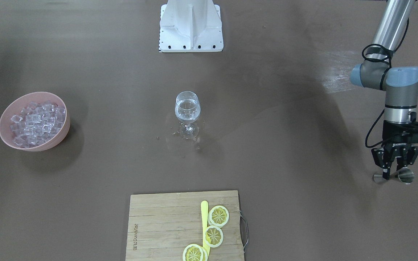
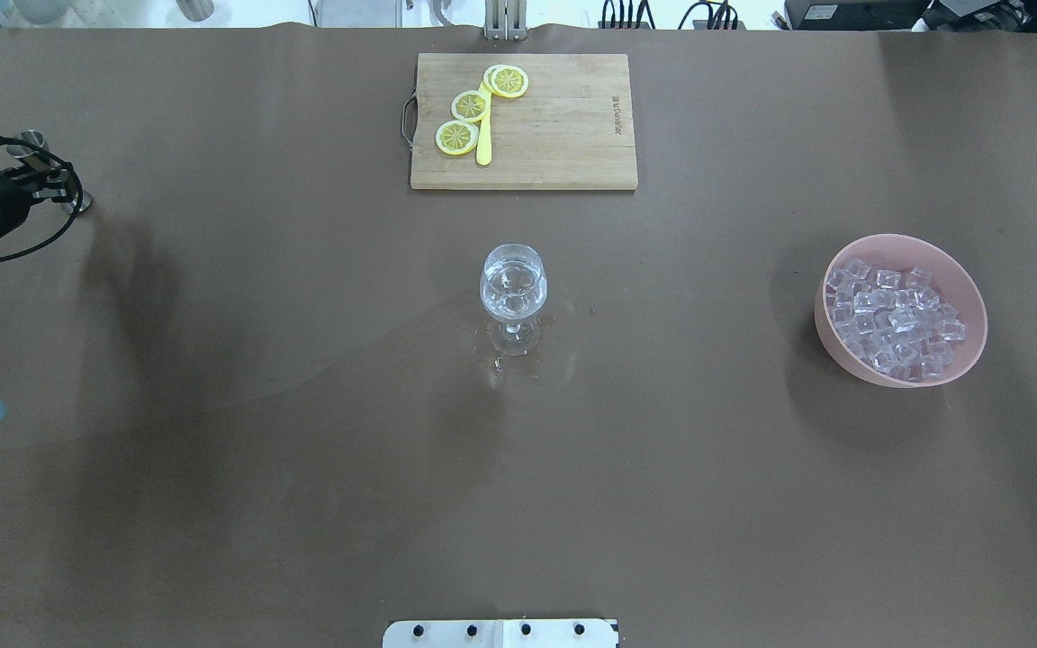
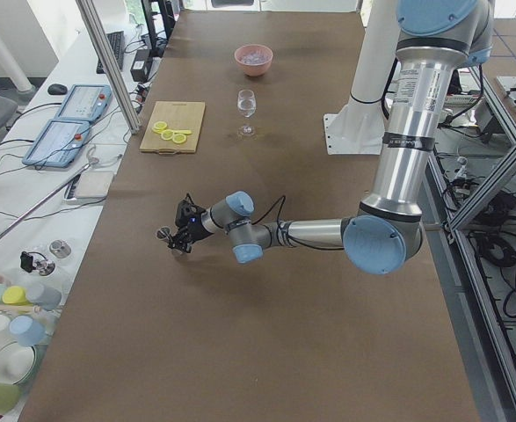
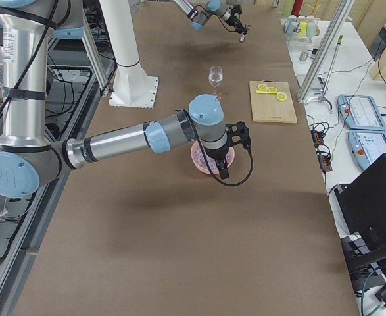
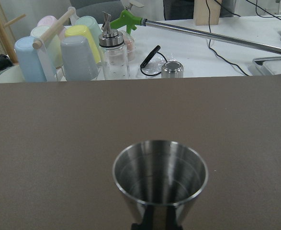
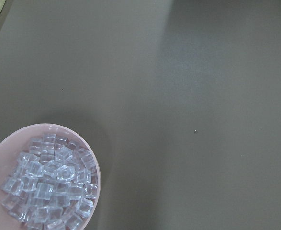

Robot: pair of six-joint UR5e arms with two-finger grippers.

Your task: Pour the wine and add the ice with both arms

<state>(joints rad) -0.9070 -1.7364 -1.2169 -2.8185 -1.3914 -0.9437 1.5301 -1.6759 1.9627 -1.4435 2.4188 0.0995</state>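
Observation:
A wine glass (image 1: 187, 108) holding a little clear wine stands mid-table, also in the overhead view (image 2: 513, 288). A pink bowl (image 1: 61, 135) is full of ice cubes (image 1: 36, 121); the ice also shows in the overhead view (image 2: 895, 315) and the right wrist view (image 6: 49, 184). My left gripper (image 1: 394, 173) is opening around an empty steel jigger (image 5: 159, 177), upright at the table's far left end. My right gripper (image 4: 222, 170) hangs over the bowl, seen only in the exterior right view; it is open.
A wooden cutting board (image 1: 158, 224) with lemon slices (image 1: 218, 216) and a yellow knife (image 1: 204, 217) lies at the operators' edge. Drops of liquid (image 2: 518, 362) wet the table by the glass foot. The white base block (image 1: 191, 27) stands at the robot's side.

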